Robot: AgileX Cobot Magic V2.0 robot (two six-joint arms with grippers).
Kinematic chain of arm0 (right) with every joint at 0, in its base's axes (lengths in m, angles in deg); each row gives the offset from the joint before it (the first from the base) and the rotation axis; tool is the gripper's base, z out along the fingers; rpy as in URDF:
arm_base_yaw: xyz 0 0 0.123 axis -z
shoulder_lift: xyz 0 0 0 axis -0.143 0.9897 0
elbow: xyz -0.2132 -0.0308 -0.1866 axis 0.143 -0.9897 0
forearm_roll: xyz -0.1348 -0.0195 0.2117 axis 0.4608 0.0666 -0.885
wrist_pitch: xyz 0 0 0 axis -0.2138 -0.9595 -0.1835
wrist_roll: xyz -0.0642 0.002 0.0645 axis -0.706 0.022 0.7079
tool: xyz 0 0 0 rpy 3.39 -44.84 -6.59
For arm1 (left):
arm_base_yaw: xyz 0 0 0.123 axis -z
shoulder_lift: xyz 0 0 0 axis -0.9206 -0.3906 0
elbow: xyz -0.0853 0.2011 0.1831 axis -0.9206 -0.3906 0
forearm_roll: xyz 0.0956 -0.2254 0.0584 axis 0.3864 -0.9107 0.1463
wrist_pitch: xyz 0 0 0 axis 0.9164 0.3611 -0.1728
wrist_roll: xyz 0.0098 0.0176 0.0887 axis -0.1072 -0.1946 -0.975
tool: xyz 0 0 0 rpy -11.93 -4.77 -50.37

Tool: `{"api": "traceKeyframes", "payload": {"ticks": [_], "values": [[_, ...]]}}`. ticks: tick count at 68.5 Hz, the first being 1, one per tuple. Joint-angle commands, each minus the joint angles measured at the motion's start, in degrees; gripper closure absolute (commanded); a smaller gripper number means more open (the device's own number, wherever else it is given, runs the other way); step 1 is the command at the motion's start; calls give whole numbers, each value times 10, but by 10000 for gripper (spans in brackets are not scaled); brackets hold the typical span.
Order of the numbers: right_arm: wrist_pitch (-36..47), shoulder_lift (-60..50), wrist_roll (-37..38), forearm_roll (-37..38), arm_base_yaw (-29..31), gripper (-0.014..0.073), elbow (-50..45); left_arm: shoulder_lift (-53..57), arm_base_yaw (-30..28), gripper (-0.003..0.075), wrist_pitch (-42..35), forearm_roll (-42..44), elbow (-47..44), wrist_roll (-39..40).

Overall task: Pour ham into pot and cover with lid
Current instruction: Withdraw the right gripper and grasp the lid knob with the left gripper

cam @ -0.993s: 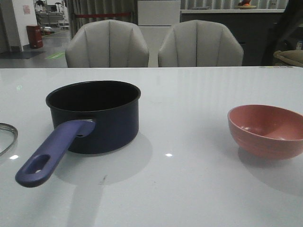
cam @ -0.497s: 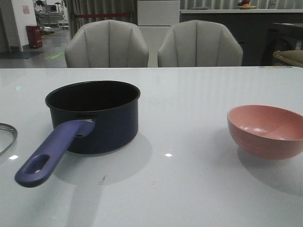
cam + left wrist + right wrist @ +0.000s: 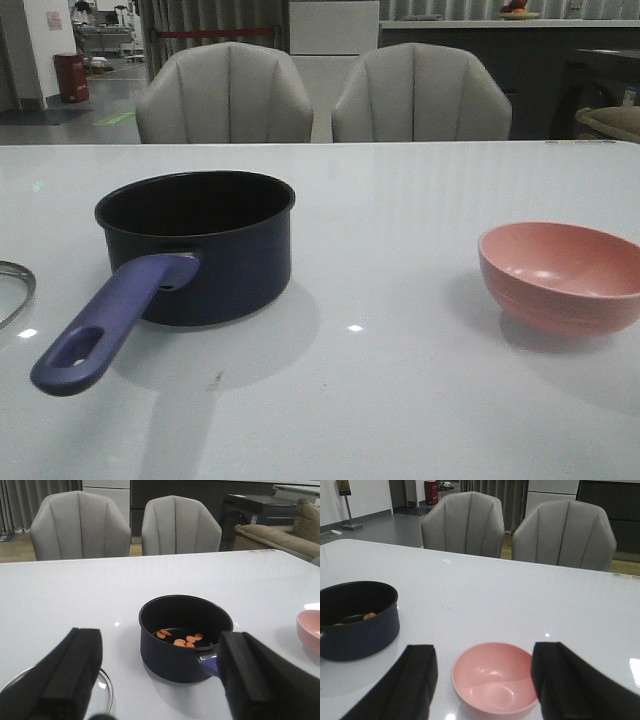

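Observation:
The dark navy pot [image 3: 195,245] stands left of centre on the white table, its purple-blue handle [image 3: 105,328] pointing toward the front. Several orange-pink ham slices [image 3: 181,639] lie on its bottom, also glimpsed as ham [image 3: 368,615] in the right wrist view. The glass lid [image 3: 104,689] lies flat on the table left of the pot; only the lid's rim [image 3: 14,290] shows in the front view. My left gripper [image 3: 162,680] hovers open and empty near the pot's handle. My right gripper [image 3: 485,680] is open, with nothing held, by the empty pink bowl [image 3: 495,680].
The pink bowl [image 3: 562,275] sits at the right of the table [image 3: 400,200]. Two grey chairs [image 3: 225,95] stand behind the far edge. Neither arm shows in the front view.
The pink bowl has not moved. The pot, handle and lid rim stay where they were.

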Motion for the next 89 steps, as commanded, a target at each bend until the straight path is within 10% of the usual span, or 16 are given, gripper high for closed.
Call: {"api": "traceKeyframes", "payload": {"ticks": [1, 14, 47, 89], "values": [[40, -6, -4, -5, 0, 123, -6, -6, 5, 211, -51, -4, 16, 0], [41, -6, -4, -5, 0, 474, -27, -6, 5, 211, -50, -4, 16, 0], [41, -6, -4, -6, 0, 431, -27, -144, -14, 48, -24, 34, 106, 9], [41, -6, -4, -6, 0, 431, -27, -587, -219, 118, 143, 6, 322, 63]]}}
